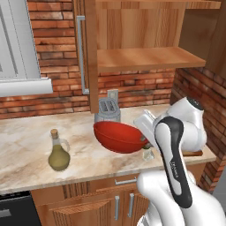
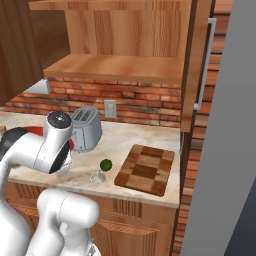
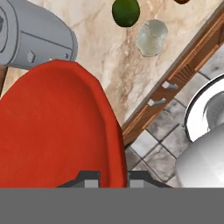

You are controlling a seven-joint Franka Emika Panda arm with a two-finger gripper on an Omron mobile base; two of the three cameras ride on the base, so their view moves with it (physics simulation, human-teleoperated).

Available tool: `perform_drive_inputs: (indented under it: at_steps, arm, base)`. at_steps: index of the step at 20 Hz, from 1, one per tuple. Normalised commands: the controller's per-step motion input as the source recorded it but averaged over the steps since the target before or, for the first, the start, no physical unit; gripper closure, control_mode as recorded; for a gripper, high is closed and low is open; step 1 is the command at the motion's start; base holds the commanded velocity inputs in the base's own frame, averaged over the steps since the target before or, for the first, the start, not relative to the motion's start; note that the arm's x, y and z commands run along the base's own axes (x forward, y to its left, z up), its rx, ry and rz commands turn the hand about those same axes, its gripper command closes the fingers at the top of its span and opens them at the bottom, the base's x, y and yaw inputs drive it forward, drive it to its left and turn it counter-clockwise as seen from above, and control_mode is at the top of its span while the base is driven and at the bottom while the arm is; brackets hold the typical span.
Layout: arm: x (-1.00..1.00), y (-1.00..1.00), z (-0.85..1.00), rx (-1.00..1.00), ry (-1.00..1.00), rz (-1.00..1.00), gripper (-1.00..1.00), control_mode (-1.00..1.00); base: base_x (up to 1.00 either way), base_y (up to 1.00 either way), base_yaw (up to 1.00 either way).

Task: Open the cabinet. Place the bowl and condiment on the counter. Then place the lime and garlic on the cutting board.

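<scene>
— Bowl [image 1: 118,136]: where is it found, and how is it held?
— It is seen tilted above the counter [image 1: 26,145], in front of the toaster [image 1: 107,110]. Its rim is pinched by the gripper [image 3: 113,178], whose jaws are drawn narrow around the red wall.
— And the other task items?
— The condiment [image 1: 58,152] is stood on the counter to the left. The lime [image 2: 106,164] and the pale garlic [image 2: 98,176] are lain just beside the cutting board [image 2: 146,169]. The cabinet [image 1: 145,31] is swung open.
— Any writing?
— Small lettering is noted on the arm, too blurred to be read.
</scene>
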Motion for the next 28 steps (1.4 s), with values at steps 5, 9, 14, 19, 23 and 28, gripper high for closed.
perform_drive_inputs:
  at_steps: [5,9,14,19,23,28]
  arm:
    - [0.09,0.1,-0.29,0.0,-0.01,0.0,1.0,-1.0]
    - [0.09,0.24,-0.17,0.0,-0.02,0.0,1.0,-1.0]
    - [0.08,0.15,-0.19,-0.01,-0.02,0.0,1.0,-1.0]
    - [0.01,0.0,-0.2,-0.03,-0.03,0.0,1.0,-1.0]
    - [0.03,0.03,-0.13,-0.01,-0.07,0.0,1.0,-1.0]
    - [0.01,0.04,-0.17,0.0,-0.05,0.0,1.0,-1.0]
  base:
    - [0.0,0.0,0.0]
    - [0.0,0.0,0.0]
    - [0.0,0.0,0.0]
    - [0.0,0.0,0.0]
    - [0.0,0.0,0.0]
    - [0.0,0.0,0.0]
